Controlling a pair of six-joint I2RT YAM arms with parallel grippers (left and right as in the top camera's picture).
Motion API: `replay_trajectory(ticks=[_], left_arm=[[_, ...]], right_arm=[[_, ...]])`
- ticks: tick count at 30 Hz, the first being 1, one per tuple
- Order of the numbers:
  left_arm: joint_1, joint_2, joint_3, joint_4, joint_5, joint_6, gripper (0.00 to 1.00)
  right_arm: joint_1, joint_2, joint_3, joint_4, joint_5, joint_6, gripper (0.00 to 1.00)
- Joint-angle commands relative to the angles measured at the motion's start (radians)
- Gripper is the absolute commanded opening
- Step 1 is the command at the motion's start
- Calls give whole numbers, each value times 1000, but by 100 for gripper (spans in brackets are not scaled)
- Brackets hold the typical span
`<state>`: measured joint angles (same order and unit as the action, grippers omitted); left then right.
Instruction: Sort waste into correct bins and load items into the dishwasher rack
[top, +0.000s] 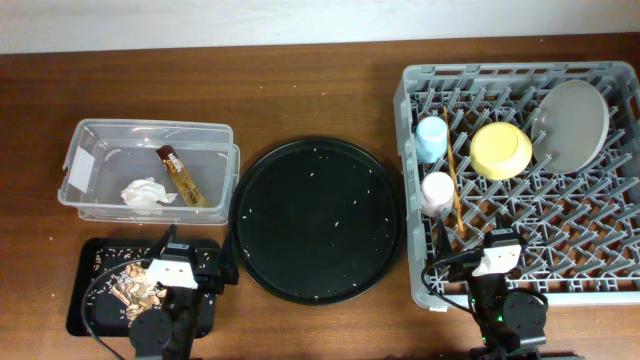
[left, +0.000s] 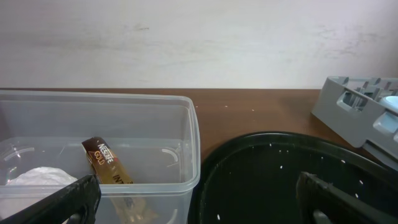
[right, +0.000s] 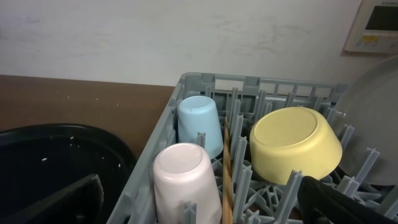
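One crumpled napkin | clear rectangular tub | grey lattice rack

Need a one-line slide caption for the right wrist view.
Pink cup and blue cup inverted in the grey dishwasher rack, chopsticks between them and the tilted yellow bowl.

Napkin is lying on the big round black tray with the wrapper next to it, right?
Not quite. The napkin lies in the clear tub, not on the round tray. The wrapper is next to it there. The overhead view shows it.
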<state>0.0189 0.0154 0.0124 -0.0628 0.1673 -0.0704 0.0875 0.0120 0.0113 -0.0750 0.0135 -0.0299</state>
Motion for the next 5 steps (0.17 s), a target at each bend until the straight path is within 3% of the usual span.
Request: replay_trajectory(ticks=[1, 5], left_arm=[[4, -11, -3, -2, -7, 19, 99], [3, -11, -3, -2, -7, 19, 99]], right_arm=[[-4, -6, -6, -7, -2, 0, 98], [-4, -6, -6, -7, -2, 0, 98]])
